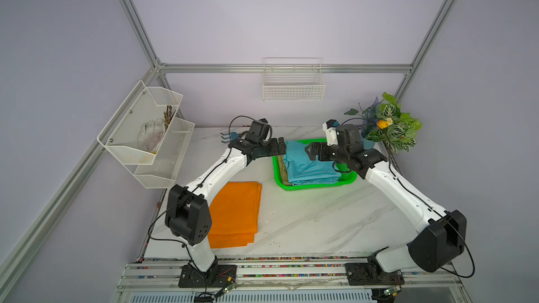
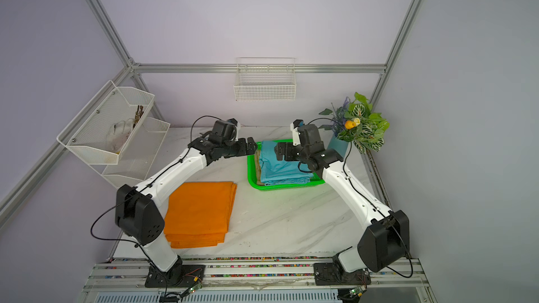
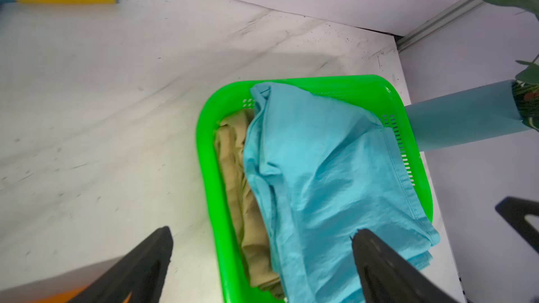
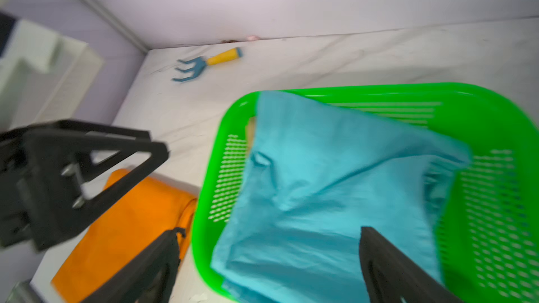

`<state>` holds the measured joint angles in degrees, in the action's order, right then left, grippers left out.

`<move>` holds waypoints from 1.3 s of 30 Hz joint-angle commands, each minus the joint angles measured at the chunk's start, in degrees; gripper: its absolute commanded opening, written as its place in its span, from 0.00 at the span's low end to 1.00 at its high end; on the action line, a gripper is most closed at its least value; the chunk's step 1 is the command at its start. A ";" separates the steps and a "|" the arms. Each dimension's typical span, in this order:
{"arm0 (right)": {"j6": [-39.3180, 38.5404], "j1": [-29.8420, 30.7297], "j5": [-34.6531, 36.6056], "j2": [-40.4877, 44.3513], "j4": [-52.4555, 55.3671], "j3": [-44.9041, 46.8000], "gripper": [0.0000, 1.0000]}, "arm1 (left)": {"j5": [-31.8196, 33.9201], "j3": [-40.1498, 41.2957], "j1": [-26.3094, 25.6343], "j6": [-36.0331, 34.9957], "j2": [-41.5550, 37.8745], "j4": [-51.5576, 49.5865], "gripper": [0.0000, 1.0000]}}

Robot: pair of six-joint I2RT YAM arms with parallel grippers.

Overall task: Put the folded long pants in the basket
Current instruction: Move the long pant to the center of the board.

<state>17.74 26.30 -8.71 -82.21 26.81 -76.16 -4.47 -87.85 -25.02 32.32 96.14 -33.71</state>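
The green basket (image 1: pixel 315 186) (image 2: pixel 285 187) stands at the back right of the table. In it, light blue folded pants (image 1: pixel 306 167) (image 3: pixel 320 170) (image 4: pixel 320 185) lie rumpled on top of tan pants (image 1: pixel 282 170) (image 3: pixel 242 199), with one blue edge lapping over the rim. The orange folded pants (image 1: pixel 236 214) (image 2: pixel 201 211) (image 4: pixel 125 222) lie flat on the table at the front left, partly under my left arm. My left gripper (image 1: pixel 281 145) (image 3: pixel 262 231) hangs open over the basket's left rim. Over the blue pants my right gripper (image 1: pixel 309 151) (image 4: pixel 269 230) is open, holding nothing.
A blue rake with a yellow handle (image 1: pixel 229 136) (image 4: pixel 210 62) lies at the back behind my left wrist. A potted plant (image 1: pixel 388 126) stands right of the basket. A white wire basket (image 1: pixel 293 83) hangs on the back wall; a white mesh rack (image 1: pixel 145 135) is at left.
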 commanded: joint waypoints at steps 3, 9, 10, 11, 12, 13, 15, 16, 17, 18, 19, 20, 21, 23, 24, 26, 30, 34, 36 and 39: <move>3.42 10.33 -2.93 -2.55 -9.95 0.51 0.97 | 2.82 13.60 3.22 -2.09 -11.73 -2.95 0.98; 6.24 17.19 -3.87 -12.81 -18.10 1.05 0.96 | 9.54 31.16 3.62 3.00 -23.91 -7.88 0.80; 6.56 17.97 -4.39 -14.77 -19.14 0.70 0.96 | 10.76 33.84 3.78 4.37 -25.16 -8.11 0.80; 6.61 18.78 -5.14 -16.74 -19.34 -0.21 0.96 | 11.65 36.29 4.11 5.31 -26.36 -7.99 0.80; 6.50 19.45 -5.77 -18.63 -18.86 -1.32 0.95 | 12.00 38.17 4.35 5.96 -27.17 -7.54 0.80; 6.09 20.21 -6.39 -20.92 -17.75 -3.13 0.95 | 12.12 40.18 4.78 6.59 -27.79 -6.62 0.80; 5.47 21.22 -6.54 -25.03 -15.89 -6.27 0.95 | 11.83 43.33 5.42 7.98 -27.94 -4.49 0.80; 5.76 21.42 -6.91 -26.59 -15.44 -7.65 0.95 | 11.07 44.72 5.86 8.73 -27.34 -2.85 0.80; 6.39 21.47 -7.36 -28.08 -15.13 -8.75 0.94 | 10.00 45.94 6.23 9.39 -26.41 -1.20 0.80; 6.76 21.46 -7.73 -28.98 -14.90 -9.54 0.94 | 9.66 46.71 6.37 9.94 -25.38 0.21 0.80; 7.11 21.51 -8.13 -29.83 -14.54 -10.36 0.93 | 9.29 47.38 6.43 10.52 -23.91 1.76 0.80; 7.14 21.64 -8.25 -30.49 -14.07 -11.17 0.93 | 8.97 47.72 6.56 10.57 -22.16 3.22 0.80; 7.07 21.76 -8.26 -30.90 -13.75 -11.60 0.93 | 8.96 47.74 6.79 10.58 -20.74 4.11 0.80; 6.96 21.86 -7.84 -31.64 -12.90 -12.80 0.92 | 8.75 47.19 7.47 10.50 -17.16 6.56 0.81; 7.19 21.90 -7.49 -31.86 -12.69 -13.02 0.92 | 8.27 46.88 7.89 10.49 -15.78 7.66 0.81; 7.73 21.90 -6.45 -32.20 -12.02 -13.47 0.91 | 7.17 45.97 9.06 10.64 -11.19 11.22 0.81; 8.86 21.86 -3.33 -32.64 -10.22 -14.25 0.91 | 3.83 41.51 11.46 12.08 -3.16 16.93 0.81; 10.15 21.88 -1.32 -33.02 -9.77 -14.65 0.91 | -0.03 31.11 12.01 10.56 4.98 15.57 0.79; 10.43 21.86 -0.80 -33.65 -8.87 -15.87 0.91 | -1.11 26.46 12.14 9.17 6.93 12.75 0.80; 10.67 21.87 -0.72 -34.88 -7.72 -17.75 0.89 | -2.12 22.07 12.77 7.52 6.69 9.25 0.83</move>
<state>27.53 48.01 -11.03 -115.74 16.86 -91.77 -0.27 -63.55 -12.53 41.80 101.71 -23.40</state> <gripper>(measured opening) 0.889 0.824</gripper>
